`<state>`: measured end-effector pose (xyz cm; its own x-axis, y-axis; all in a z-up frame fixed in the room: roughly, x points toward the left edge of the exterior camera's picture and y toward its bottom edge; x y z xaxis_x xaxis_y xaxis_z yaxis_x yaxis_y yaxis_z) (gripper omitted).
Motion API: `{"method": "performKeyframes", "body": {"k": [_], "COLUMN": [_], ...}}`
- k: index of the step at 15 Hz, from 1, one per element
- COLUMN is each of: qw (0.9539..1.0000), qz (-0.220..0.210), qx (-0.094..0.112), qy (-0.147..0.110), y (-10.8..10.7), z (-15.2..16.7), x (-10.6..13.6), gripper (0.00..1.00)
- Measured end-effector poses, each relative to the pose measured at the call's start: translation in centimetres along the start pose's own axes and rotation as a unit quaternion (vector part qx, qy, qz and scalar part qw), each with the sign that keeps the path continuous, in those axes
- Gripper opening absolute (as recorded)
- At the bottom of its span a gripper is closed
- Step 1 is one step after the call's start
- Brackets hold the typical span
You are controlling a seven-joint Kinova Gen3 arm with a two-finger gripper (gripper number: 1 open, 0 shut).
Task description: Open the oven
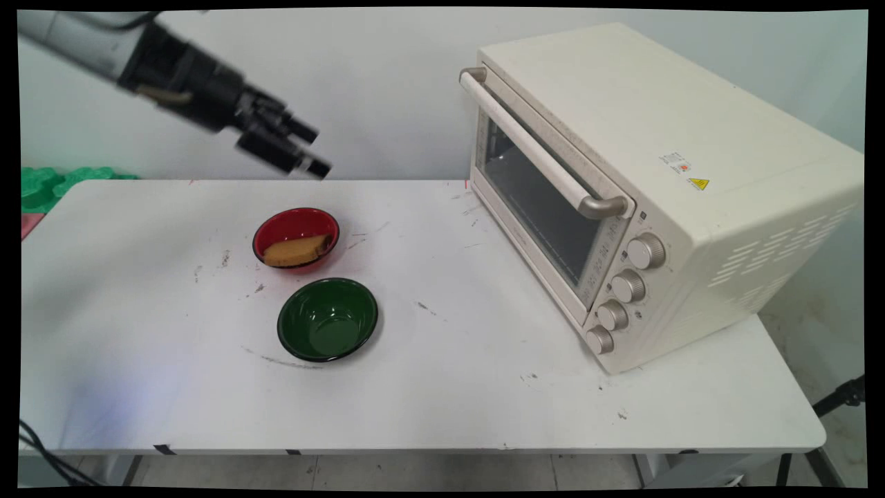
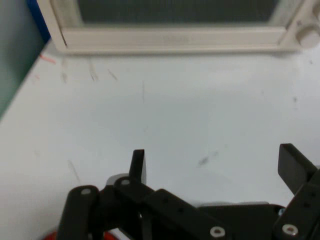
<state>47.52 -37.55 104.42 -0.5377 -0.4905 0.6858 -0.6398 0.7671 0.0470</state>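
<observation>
My gripper hangs in the air above the table's back left, open and holding nothing. In the hand view its two fingertips stand wide apart over bare table. Below and a little left of it sits a red bowl with a yellow-brown sponge-like piece inside. A sliver of that red bowl shows at the hand view's bottom edge. An empty green bowl stands just in front of the red one.
A cream toaster oven with its door shut stands at the table's right, handle and four knobs facing left-front; its lower front fills the top of the hand view. Green foam pieces lie beyond the table's far left edge.
</observation>
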Motion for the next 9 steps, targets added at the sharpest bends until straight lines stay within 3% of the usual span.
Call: {"method": "performKeyframes", "body": {"k": [3,9], "qw": [0.9999,0.9994], "qz": [0.006,0.019], "qx": [0.012,0.026], "qy": [0.005,0.009], "y": [-0.5,-1.4], "z": [0.9,3.5], "x": [5.7,13.8], "gripper": [1.0,1.0]}}
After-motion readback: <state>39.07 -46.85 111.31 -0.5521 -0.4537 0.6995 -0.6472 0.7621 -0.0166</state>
